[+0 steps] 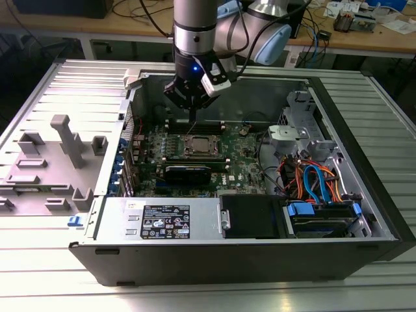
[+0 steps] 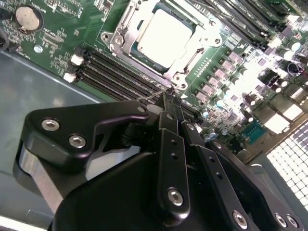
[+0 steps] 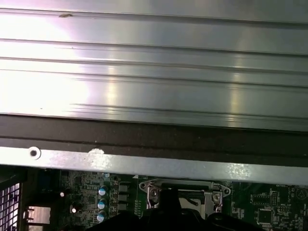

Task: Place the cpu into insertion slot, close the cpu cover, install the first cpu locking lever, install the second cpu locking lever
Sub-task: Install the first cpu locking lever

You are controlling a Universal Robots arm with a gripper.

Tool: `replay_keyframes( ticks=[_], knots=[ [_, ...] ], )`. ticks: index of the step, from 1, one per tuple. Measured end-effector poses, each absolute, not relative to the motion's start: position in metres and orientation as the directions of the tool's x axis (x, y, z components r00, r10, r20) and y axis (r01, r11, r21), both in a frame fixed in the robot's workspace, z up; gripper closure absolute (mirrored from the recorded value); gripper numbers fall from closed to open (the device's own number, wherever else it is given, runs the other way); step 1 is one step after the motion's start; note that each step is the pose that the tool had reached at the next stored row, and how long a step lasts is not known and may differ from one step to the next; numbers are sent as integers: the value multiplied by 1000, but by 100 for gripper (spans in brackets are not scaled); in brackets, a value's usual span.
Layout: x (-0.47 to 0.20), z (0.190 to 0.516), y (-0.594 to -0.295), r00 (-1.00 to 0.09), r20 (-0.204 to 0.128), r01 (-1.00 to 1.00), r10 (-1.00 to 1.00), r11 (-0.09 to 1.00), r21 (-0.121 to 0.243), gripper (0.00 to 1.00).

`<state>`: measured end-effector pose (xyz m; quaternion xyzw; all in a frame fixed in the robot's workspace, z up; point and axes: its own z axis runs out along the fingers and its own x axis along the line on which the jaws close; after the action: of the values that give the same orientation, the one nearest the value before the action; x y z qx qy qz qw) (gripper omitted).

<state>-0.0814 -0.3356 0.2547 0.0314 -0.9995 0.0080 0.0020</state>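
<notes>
Scanning across the exterior view, at about 9 o'clock you've got the grey plastic fixture blocks (image 1: 62, 153) sitting on the ribbed table (image 1: 39, 253), right beside the open computer case (image 1: 247, 260). Toward the centre, your gripper (image 1: 193, 121) hangs just above the green motherboard (image 1: 244, 159), at 12 o'clock from the insertion slot (image 1: 198, 147). The cpu (image 1: 199, 147) is already sitting in that slot, and the cpu cover (image 1: 188, 149) lies flat around it, so the dull silver top shows through the window. In the second wrist view you can see the fingers (image 2: 169, 115) pressed together, nothing visibly between them, with their tips right over a thin wire lever (image 2: 153, 95) beside the memory slots (image 2: 118, 74). Over at 3 o'clock sits the bundle of orange and blue cables (image 1: 312, 179).
</notes>
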Motion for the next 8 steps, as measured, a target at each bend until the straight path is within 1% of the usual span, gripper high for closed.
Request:
replay_keyframes(
  ticks=[8],
  knots=[
    [-78,248,-335,-999,5,-39,-39,999,-22,89]
  ],
)
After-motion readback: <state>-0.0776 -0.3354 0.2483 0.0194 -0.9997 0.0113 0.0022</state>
